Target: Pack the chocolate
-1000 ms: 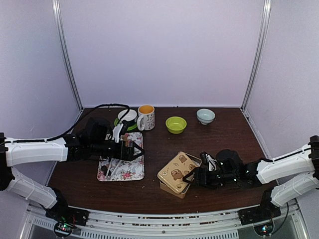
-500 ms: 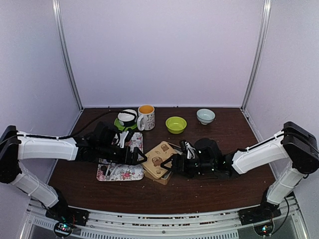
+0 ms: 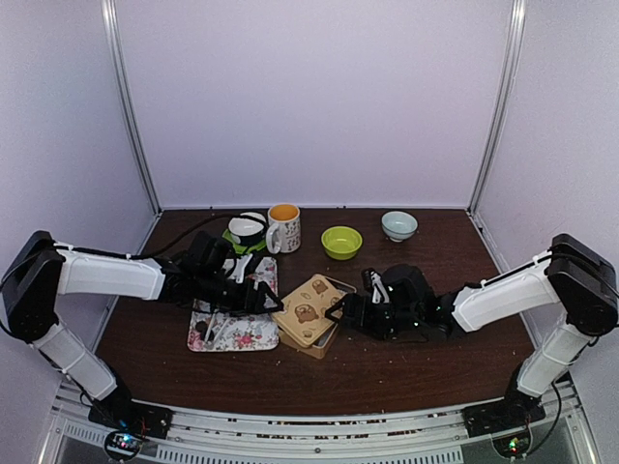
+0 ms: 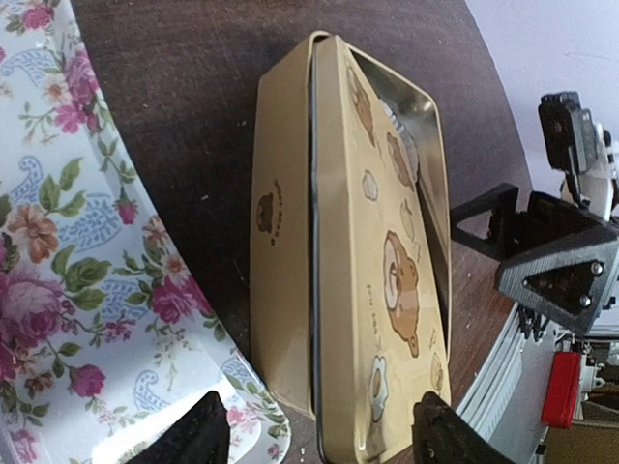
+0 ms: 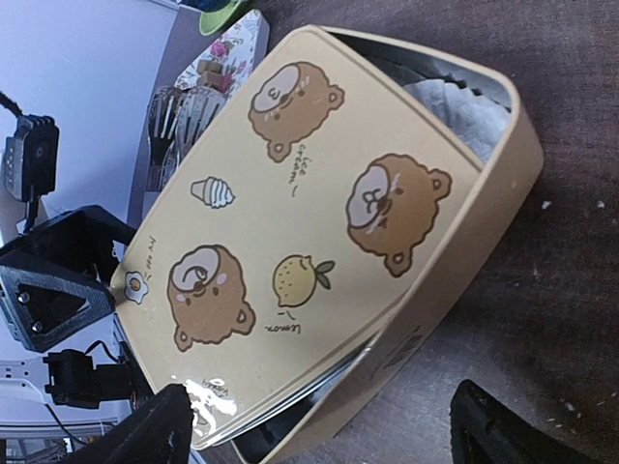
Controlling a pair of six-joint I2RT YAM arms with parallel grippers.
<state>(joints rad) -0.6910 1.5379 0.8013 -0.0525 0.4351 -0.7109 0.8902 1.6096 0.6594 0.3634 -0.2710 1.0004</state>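
Tan bear-print lid (image 5: 290, 242) askew on tin base (image 4: 276, 242), one corner uncovered, crinkled paper liner (image 5: 455, 106) showing inside. At tin's tray side, left gripper (image 3: 272, 302), fingers apart, straddling tin's end, one tip over floral tray (image 3: 232, 333). Opposite end: right gripper (image 3: 338, 316), fingers wide apart, gripping nothing. Whereabouts of chocolate: cannot tell, tin interior mostly hidden under lid.

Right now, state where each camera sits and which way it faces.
Top external: above and behind the bases, looking down at the dark wooden table; white left arm and right arm show.
Left wrist: on the left gripper, facing rightward over the tan bear-print tin; its black fingertips show.
Right wrist: on the right gripper, facing leftward over the same tin; its fingertips show.
Shared: both wrist views show the tin and the opposite gripper.
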